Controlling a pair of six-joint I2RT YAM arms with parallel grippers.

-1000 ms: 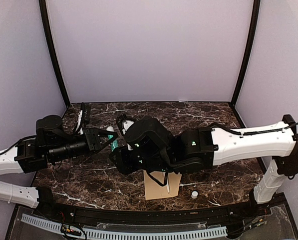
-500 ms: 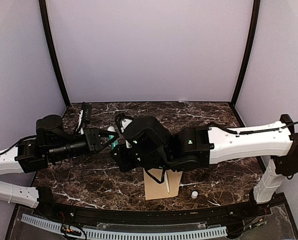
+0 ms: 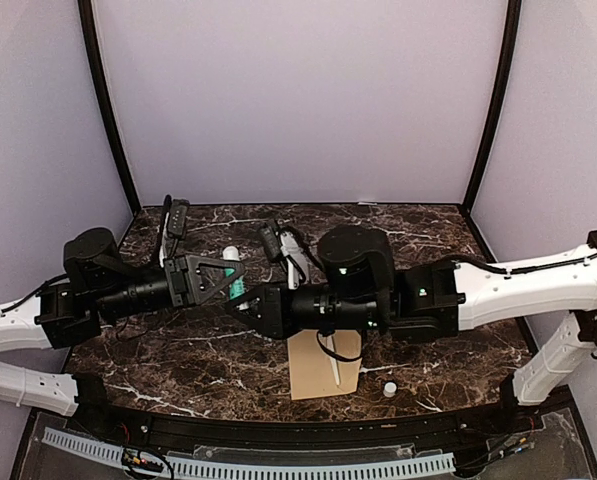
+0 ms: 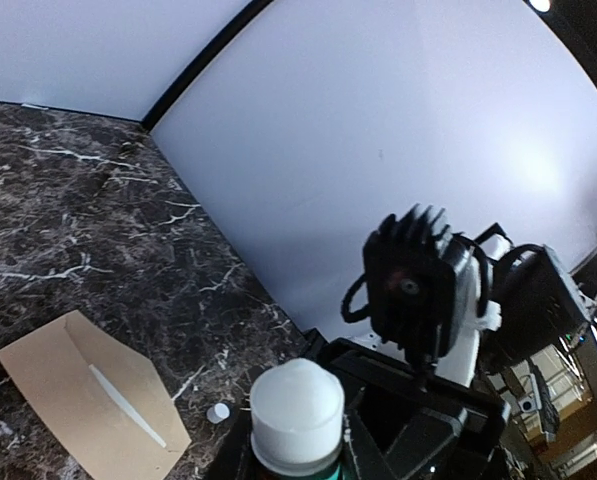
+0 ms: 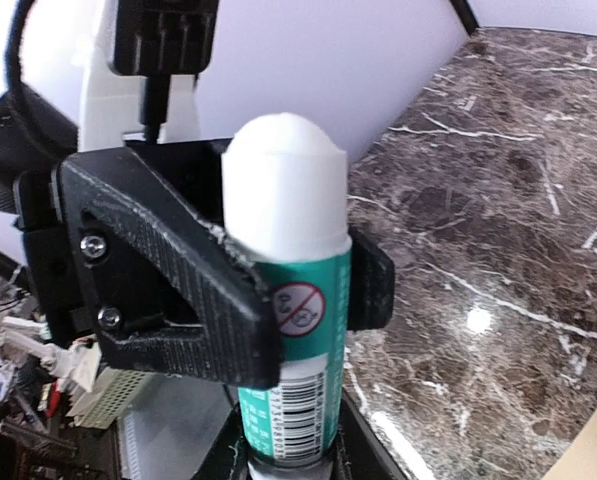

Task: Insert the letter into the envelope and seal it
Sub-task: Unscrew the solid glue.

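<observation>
The left gripper [image 3: 228,279] is clamped narrowly round the glue stick [image 5: 296,330], and the right gripper [image 3: 249,304] pinches its lower end. The envelope [image 3: 313,378] lies flat by the table's [image 3: 428,240] near edge, under the right arm.

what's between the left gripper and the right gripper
A green glue stick with its white tip bare: the left gripper clamps its middle, its base sits between the right gripper's fingers. The right wrist view shows it.

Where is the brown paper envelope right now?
The kraft-brown paper envelope lies flat near the front edge of the dark marble table in the top view, partly under the right arm, a small white cap beside it.
</observation>
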